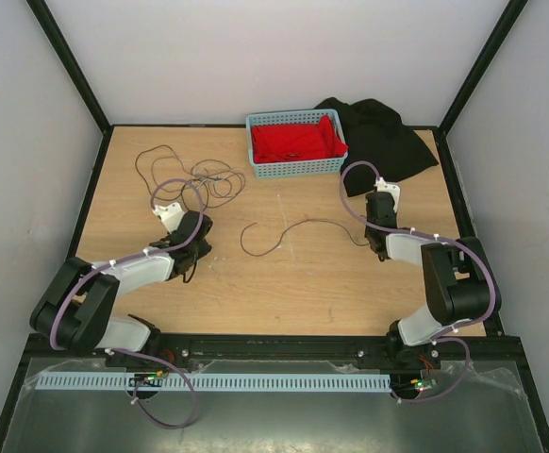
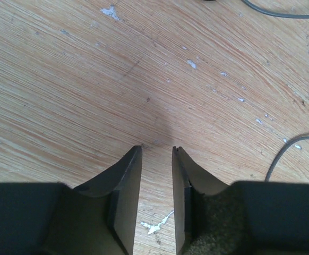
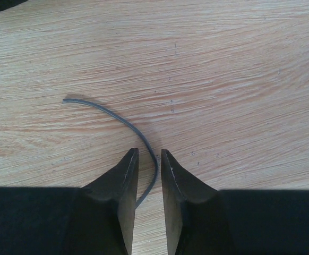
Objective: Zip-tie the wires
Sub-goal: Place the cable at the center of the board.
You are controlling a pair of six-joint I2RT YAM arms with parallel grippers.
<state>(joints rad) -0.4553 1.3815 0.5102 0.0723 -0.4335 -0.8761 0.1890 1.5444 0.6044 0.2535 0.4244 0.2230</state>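
While both pairs of fingers stand slightly parted, neither grips anything. Left gripper [image 2: 157, 150]: over bare table [image 2: 91, 79]. Right gripper [image 3: 149, 152]: straddles one strand [image 3: 128, 124], loose in the gap, its end curling off to 10 o'clock. Other wires [image 1: 208, 177] lie tangled at the table's 10 o'clock, beside the basket [image 1: 295, 170].

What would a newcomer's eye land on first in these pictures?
The bright red cloth in the light blue plastic basket at far centre, with a black cloth to its right. Then the tangle of thin dark wires at far left, and one loose dark wire whose end passes between the open jaws of the right gripper.
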